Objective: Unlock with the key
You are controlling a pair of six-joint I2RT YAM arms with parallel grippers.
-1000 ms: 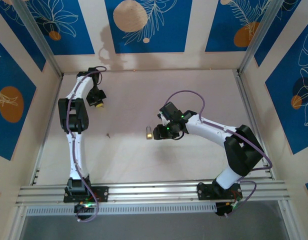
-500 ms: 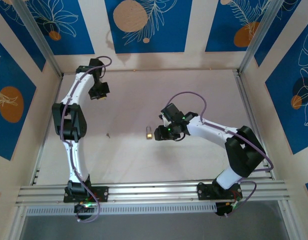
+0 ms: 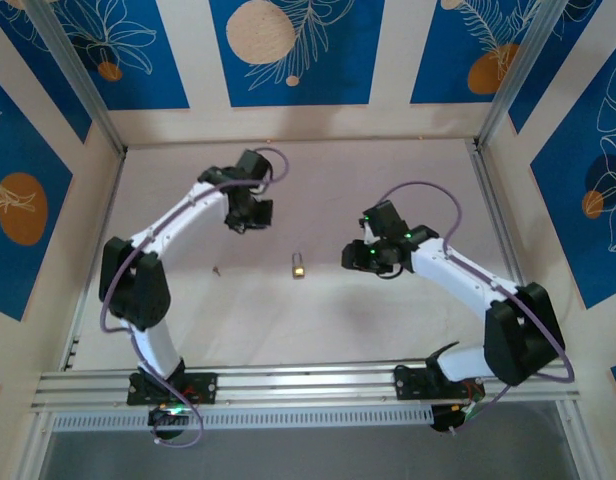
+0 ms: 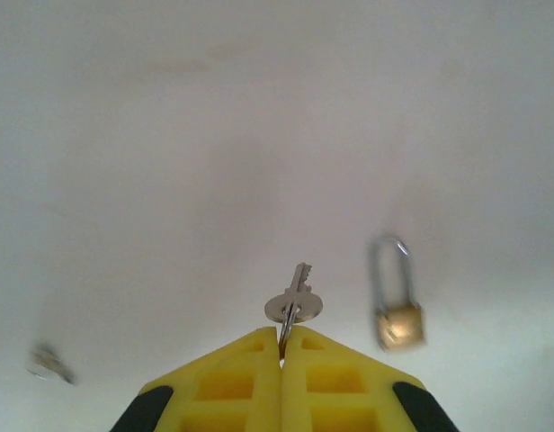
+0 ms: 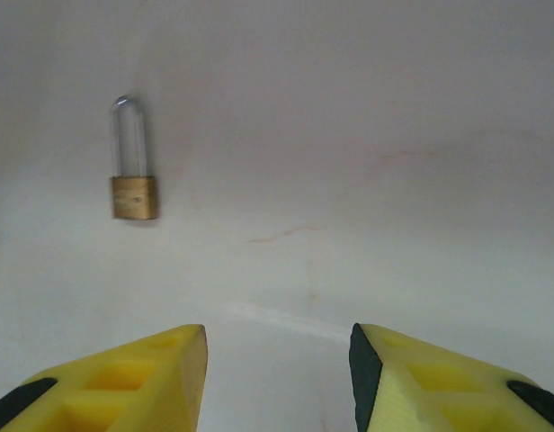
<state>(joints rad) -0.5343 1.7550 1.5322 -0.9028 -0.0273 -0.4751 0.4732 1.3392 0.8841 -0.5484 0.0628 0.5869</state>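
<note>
The left gripper pinches the key — blade apparently pointing ahead (padlock nearby) — right gripper parted.

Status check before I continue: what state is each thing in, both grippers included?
Small silver metal key: pinched in the left gripper, blade pointing outward.
Small brass padlock with silver shackle: lying flat on the table, shackle looks closed, untouched.
Left gripper: jaws shut on the key.
Right gripper: jaws open, empty.
</note>
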